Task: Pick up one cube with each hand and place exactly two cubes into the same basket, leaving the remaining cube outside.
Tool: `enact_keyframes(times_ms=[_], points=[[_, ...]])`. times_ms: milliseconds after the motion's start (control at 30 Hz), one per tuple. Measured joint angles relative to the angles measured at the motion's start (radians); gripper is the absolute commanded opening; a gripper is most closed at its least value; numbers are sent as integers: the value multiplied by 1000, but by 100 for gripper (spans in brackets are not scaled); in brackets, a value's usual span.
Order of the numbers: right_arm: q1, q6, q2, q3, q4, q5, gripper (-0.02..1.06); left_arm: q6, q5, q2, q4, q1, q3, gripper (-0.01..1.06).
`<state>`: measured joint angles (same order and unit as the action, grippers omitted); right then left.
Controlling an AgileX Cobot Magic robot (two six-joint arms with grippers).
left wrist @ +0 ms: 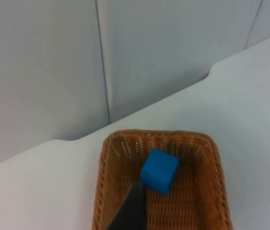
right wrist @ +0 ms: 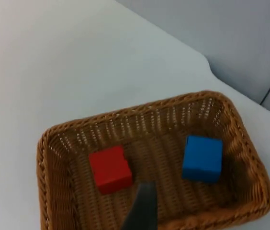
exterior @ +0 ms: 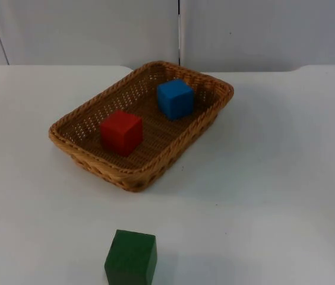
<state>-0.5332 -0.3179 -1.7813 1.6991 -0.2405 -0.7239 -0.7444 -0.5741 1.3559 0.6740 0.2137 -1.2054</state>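
1. Left pincer [left wrist: 131,211]: raised above the basket [exterior: 90,155], one fingertip seen over its weave near the blue cube [left wrist: 159,171]. Spread or pressed together, cannot tell.
2. Right pincer [right wrist: 142,208]: high over the basket, fingertip just beside the red cube [right wrist: 109,168]. State likewise cannot tell.
3. Red cube and blue cube sit inside the basket, apart from each other.
4. Green cube [exterior: 130,258] rests on the desk [exterior: 286,178], outside the basket, well apart from its near rim.
5. Judgement: placement looks complete. Best practice is to lift both arms straight clear, avoiding the rim, and leave the green cube untouched.
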Motion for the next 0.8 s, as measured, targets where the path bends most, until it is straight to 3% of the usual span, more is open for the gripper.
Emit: enact_keyframes(times_ms=[300, 500, 800], points=[[0, 0, 145, -246, -4, 114, 73, 4, -49, -86, -4, 0, 44, 85], [0, 0, 260, -399, -13, 178, 73, 10, -29, -220, -6, 0, 209, 85], [0, 0, 389, -562, -24, 218, 73, 25, -20, -378, -6, 0, 359, 85]])
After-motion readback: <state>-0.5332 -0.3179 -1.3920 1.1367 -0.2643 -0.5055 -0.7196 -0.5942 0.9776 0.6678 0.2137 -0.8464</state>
